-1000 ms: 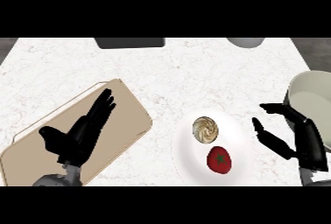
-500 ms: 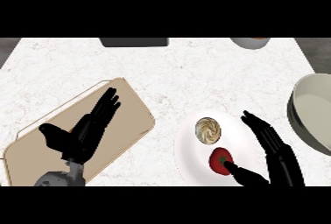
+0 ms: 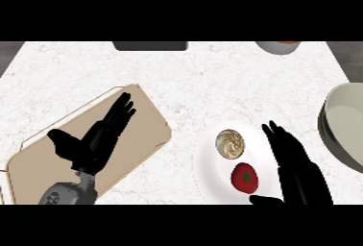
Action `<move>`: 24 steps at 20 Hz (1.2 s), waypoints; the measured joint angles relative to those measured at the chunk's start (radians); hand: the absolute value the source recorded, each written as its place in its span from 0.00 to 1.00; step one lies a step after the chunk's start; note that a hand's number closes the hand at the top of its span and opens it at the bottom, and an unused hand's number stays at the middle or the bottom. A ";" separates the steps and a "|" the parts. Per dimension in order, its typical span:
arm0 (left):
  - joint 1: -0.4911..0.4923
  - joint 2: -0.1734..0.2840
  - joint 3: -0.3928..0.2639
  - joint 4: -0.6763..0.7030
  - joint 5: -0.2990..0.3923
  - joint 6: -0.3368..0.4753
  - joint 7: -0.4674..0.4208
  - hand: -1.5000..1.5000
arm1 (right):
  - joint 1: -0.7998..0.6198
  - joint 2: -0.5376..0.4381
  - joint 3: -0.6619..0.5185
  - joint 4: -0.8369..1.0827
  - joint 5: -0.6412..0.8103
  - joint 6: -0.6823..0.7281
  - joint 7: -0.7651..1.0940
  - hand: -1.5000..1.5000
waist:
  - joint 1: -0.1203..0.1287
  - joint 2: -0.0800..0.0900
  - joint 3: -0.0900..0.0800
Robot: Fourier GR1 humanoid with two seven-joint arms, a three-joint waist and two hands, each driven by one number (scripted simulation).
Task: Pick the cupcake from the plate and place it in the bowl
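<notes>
Right hand (image 3: 297,166) spread over plate (image 3: 209,168), beside cupcake (image 3: 230,143), tomato (image 3: 245,177), bowl (image 3: 344,125) right

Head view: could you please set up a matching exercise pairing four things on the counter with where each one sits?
Things:
1. swirl-topped beige cupcake
2. round red tomato
3. large pale grey bowl
4. open black left hand

Places:
A. at the counter's right edge
B. over the tan cutting board
C. far part of the white plate
D. near part of the white plate

Pairs: 1-C, 2-D, 3-A, 4-B
</notes>
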 measured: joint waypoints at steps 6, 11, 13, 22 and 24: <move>-0.029 -0.001 0.006 0.004 0.001 -0.008 0.020 0.50 | -0.170 0.182 0.051 0.001 0.025 0.291 0.314 0.00 | 0.019 0.004 0.004; -0.027 -0.004 0.014 0.017 0.000 -0.024 0.003 0.50 | -0.256 0.291 0.019 0.081 0.027 0.378 0.380 0.00 | 0.019 0.004 0.006; -0.028 -0.011 0.012 0.021 -0.004 -0.022 0.003 0.50 | -0.282 0.328 -0.001 0.121 0.027 0.399 0.390 0.00 | 0.018 0.004 0.007; -0.033 -0.019 0.033 0.051 -0.007 -0.042 -0.020 0.50 | -0.288 0.392 -0.070 0.211 0.026 0.494 0.375 0.00 | 0.011 0.004 0.008; -0.030 -0.027 0.031 0.049 -0.016 -0.035 -0.017 0.50 | -0.297 0.407 -0.074 0.220 0.027 0.511 0.377 0.00 | 0.011 0.003 0.008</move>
